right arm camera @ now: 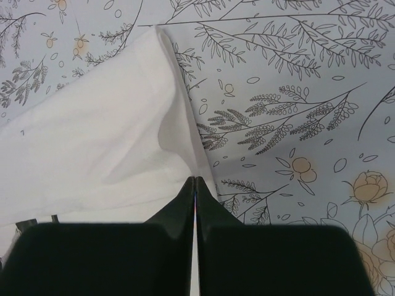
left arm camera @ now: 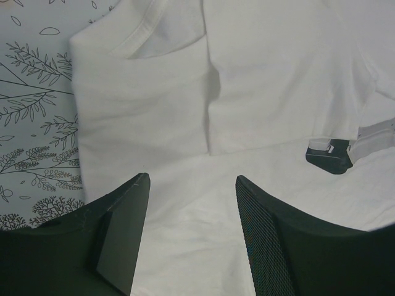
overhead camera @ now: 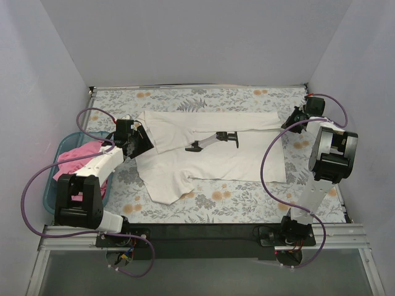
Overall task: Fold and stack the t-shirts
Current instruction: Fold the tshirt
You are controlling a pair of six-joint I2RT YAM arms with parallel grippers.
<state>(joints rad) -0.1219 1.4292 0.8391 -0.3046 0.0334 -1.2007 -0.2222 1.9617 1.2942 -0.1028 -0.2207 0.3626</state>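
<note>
The white t-shirt (overhead camera: pixel 247 157) lies spread across the floral table, its top part folded over. In the left wrist view the collar (left arm camera: pixel 154 31) faces the camera. My left gripper (overhead camera: pixel 143 140) hangs just above the shirt's left side; its jaws are open and empty (left arm camera: pixel 192 185). My right gripper (overhead camera: pixel 290 120) is at the shirt's far right corner. Its jaws (right arm camera: pixel 195 180) are closed on the raised edge of the white shirt (right arm camera: pixel 92 142). The pink t-shirt (overhead camera: pixel 80 157) lies crumpled in the teal basket (overhead camera: pixel 52 185) at the left.
A black-and-grey print is on the middle of the white shirt, also in the left wrist view (left arm camera: pixel 345 148). The floral tablecloth (overhead camera: pixel 247 200) shows around the shirt. White walls close in the back and both sides.
</note>
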